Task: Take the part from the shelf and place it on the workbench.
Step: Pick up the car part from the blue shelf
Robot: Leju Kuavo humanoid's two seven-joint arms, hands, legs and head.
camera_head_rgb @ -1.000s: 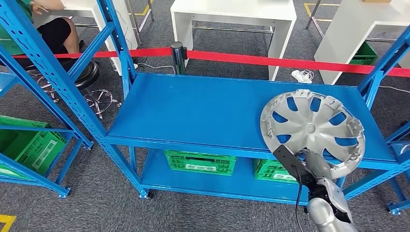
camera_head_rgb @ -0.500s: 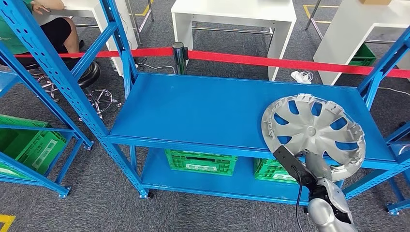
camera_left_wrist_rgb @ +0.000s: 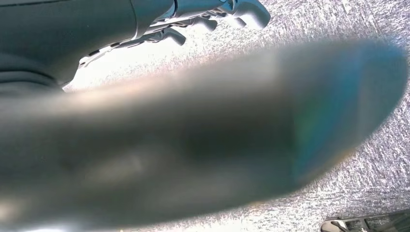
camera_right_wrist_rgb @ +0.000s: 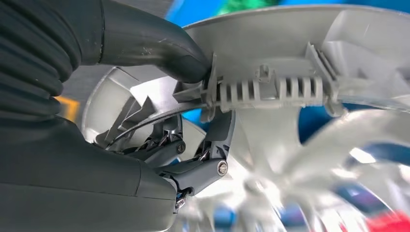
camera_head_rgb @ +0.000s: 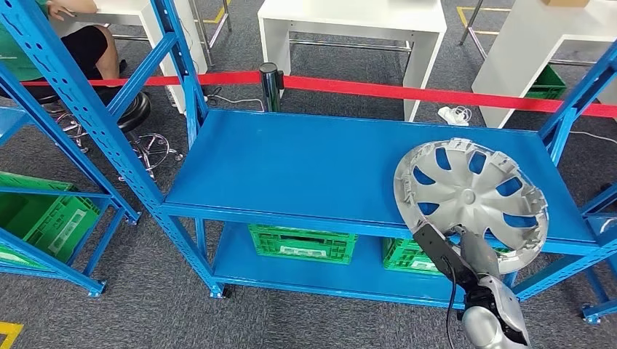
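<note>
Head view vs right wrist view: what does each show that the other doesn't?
Head view only: white tables and a seated person.

Right wrist view only: the thumb pressed on the hubcap's rim, dark fingers behind it, and the rim's ribbed clips.

Both: the right hand holding the silver hubcap.

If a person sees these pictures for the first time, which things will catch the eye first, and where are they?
First comes the silver wheel cover, tilted over the right end of the blue shelf, its near rim gripped by the right hand. Next is the red barrier tape stretched behind the shelf, then the green crates on the lower level.
</note>
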